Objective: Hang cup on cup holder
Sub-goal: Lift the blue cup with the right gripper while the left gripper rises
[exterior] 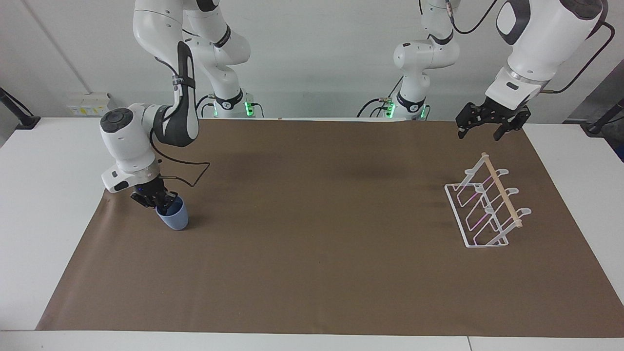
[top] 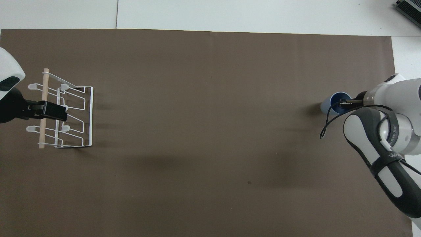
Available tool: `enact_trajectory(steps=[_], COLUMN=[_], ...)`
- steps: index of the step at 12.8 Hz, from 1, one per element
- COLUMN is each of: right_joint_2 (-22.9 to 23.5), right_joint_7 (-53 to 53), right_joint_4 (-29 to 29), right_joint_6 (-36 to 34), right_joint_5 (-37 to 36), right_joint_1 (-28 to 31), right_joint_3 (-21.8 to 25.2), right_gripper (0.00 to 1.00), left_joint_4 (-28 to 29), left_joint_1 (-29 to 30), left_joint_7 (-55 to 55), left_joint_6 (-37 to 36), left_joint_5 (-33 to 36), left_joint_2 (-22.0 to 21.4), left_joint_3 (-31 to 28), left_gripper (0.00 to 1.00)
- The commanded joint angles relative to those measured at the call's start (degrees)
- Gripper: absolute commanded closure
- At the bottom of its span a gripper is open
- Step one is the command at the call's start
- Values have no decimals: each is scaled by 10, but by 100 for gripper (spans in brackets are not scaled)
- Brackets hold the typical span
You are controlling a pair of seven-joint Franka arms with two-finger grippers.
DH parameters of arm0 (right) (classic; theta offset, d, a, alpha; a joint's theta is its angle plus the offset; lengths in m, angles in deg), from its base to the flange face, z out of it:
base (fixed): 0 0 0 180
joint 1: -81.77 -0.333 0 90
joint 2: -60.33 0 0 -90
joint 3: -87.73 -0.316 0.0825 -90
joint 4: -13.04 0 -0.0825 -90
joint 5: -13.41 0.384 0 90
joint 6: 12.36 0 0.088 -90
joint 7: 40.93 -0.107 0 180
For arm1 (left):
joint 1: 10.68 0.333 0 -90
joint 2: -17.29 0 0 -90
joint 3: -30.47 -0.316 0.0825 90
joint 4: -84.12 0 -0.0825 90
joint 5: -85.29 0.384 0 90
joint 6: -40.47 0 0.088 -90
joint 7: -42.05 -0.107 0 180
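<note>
One cup (exterior: 173, 217) pinched at its rim by right tool (exterior: 155, 200), left tool (exterior: 489, 124) open over cup holder (exterior: 487, 207).

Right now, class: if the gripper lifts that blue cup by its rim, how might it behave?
The cup looks thin and empty, so probably light. Its base is narrower than its mouth, so likely tippy. The right gripper pinches only one wall, so it may swing.

We find no text, label, brand or number that reads whole; only broken letters show on the right arm's dark band (top: 389, 154), lower right.
</note>
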Motion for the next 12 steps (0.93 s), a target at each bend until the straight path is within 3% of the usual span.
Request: enact_trajectory(steps=[1, 3, 5, 6, 8, 12], right_joint_2=[-8, -21, -47, -53, -55, -59], right_joint_7=[3, 33, 52, 55, 68, 66], right_joint_4=[65, 94, 94, 95, 114, 118], right_joint_6=[-79, -114, -116, -107, -93, -18], right_joint_5=[55, 140, 264, 291, 320, 546], right_joint_1=[0, -1, -2, -3, -4, -7], right_joint_3=[-4, -16, -41, -62, -118, -229], right_gripper=[100, 100, 100, 100, 100, 100], left_joint_4=[19, 21, 23, 23, 39, 43], left_joint_1=[4, 6, 6, 6, 4, 7], left_joint_7=[5, 22, 27, 39, 101, 258], left_joint_6=[2, 2, -17, -25, -33, -30], left_joint_5=[5, 4, 3, 3, -5, -79], left_joint_2=[-16, -17, -20, -20, -29, -31], left_joint_3=[-1, -1, -1, -1, 0, -1], left_gripper=[0, 0, 0, 0, 0, 0])
